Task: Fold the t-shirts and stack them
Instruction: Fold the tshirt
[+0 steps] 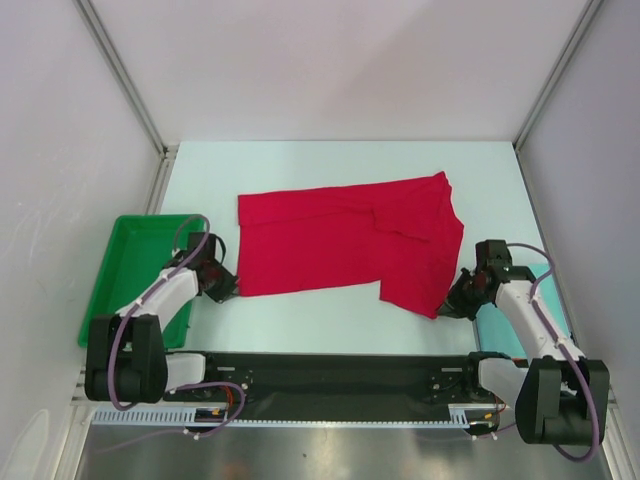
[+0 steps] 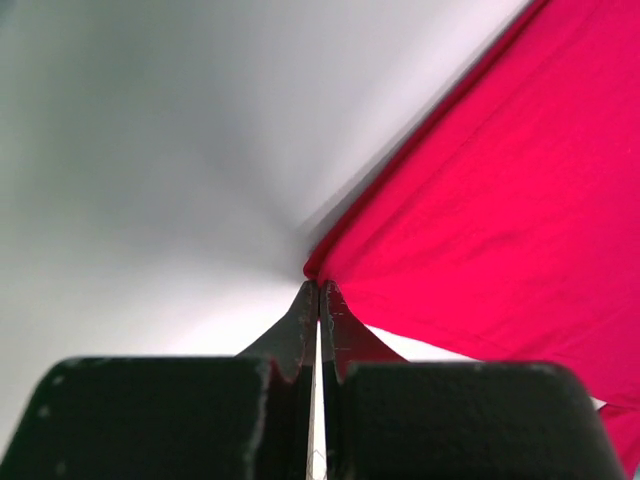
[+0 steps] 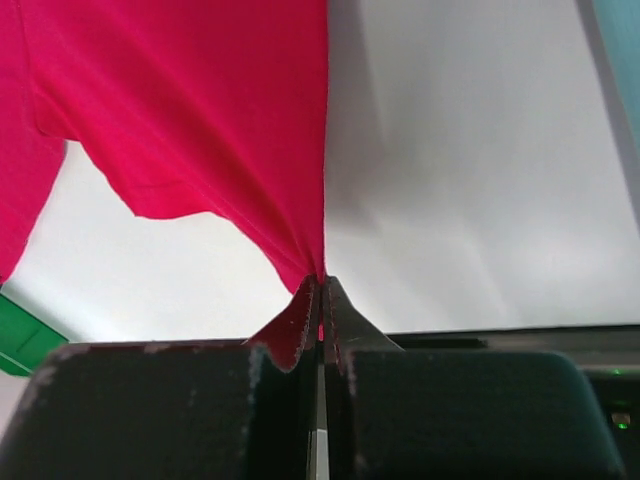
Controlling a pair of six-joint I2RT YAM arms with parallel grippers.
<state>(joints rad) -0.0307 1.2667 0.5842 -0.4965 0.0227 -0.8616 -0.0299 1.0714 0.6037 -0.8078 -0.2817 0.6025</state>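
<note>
- Lying across the middle of the table, the red shirt has its long axis running from left edge to right edge.
- Left gripper: fingers pressed together, pinching the shirt's near-left corner.
- Right gripper: also closed, pinching the near-right corner.
- Cloth stretches away from both grippers toward the far edge; a fold would likely carry the near hem that way.
- Teal shirt, folded, lies by the right edge.

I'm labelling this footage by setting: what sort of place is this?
Probably a robotics lab test cell, not a home: plain white panels on metal posts enclose a white table, with two arms bolted at its edge.
</note>
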